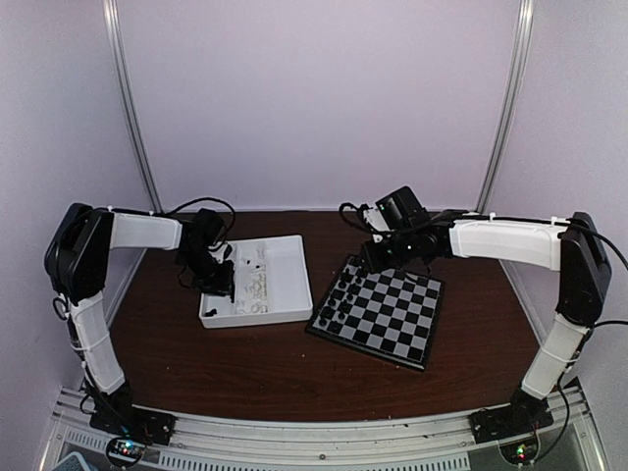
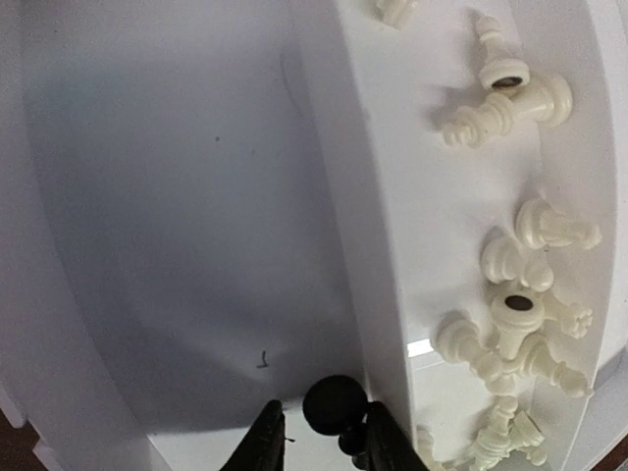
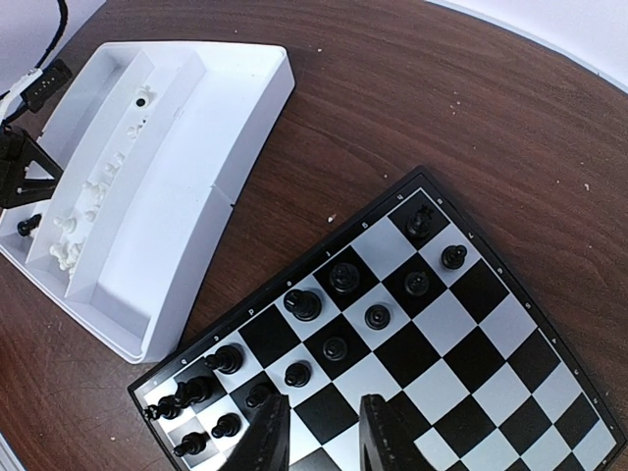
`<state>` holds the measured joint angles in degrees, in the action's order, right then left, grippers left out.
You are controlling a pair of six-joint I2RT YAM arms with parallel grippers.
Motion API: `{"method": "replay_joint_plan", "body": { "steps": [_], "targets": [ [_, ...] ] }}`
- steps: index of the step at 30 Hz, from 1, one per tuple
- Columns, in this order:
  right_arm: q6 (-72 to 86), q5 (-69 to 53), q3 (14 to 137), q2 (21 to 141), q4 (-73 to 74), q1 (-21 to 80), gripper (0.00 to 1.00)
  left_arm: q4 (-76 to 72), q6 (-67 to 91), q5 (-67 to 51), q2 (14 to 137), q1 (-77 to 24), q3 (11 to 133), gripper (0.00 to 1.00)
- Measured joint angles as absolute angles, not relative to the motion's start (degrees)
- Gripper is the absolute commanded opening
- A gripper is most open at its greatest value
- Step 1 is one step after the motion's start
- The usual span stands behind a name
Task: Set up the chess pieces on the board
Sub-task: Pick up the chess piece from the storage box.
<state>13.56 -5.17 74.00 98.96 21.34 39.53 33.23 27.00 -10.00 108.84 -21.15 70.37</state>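
Left tool [image 2: 324, 414] around black chess piece [image 2: 335, 396]

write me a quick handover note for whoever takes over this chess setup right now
Left gripper: in the white tray, jaws either side of one black piece; grip unclear.
Right gripper: open, empty, above the board.
Done: many black pieces stand on the board's tray-side squares, in tidy rows.
Left: white pieces lie heaped in a tray compartment, none seen on the board; bring them and the tray's black piece over.
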Motion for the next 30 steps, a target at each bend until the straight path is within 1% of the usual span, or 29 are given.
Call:
{"method": "replay_joint_plan", "body": {
  "steps": [2, 7, 10, 13, 20, 27, 30],
  "targets": [
    [13.69, -5.19, 74.0, 98.96, 21.34, 39.53, 0.27, 34.39, 26.76, -9.65, 110.26, -21.23, 71.88, 0.29],
    [13.74, -5.41, 74.0, 98.96, 21.34, 39.53, 0.27, 36.42, 26.2, -7.4, 111.92, -22.02, 74.67, 0.19],
    [13.76, -5.74, 74.0, 98.96, 21.34, 39.53, 0.27, 37.36, 25.91, -6.33, 111.98, -22.68, 75.0, 0.1],
    [13.87, -6.0, 74.0, 98.96, 21.32, 39.55, 0.27, 37.85, 25.45, -5.74, 111.96, -22.83, 75.16, 0.08],
    [14.0, -6.61, 74.0, 98.96, 21.32, 40.05, 0.27, 37.85, 25.45, -4.73, 109.27, -22.9, 74.28, 0.08],
    [16.12, -9.13, 74.5, 99.02, 20.91, 41.47, 0.28, 35.0, 26.09, -3.75, 100.99, -22.94, 70.61, 0.09],
    [18.48, -11.77, 74.96, 99.63, 17.56, 42.98, 0.29, 31.94, 26.87, -4.54, 96.95, -22.94, 68.42, 0.12]
  ]
}}
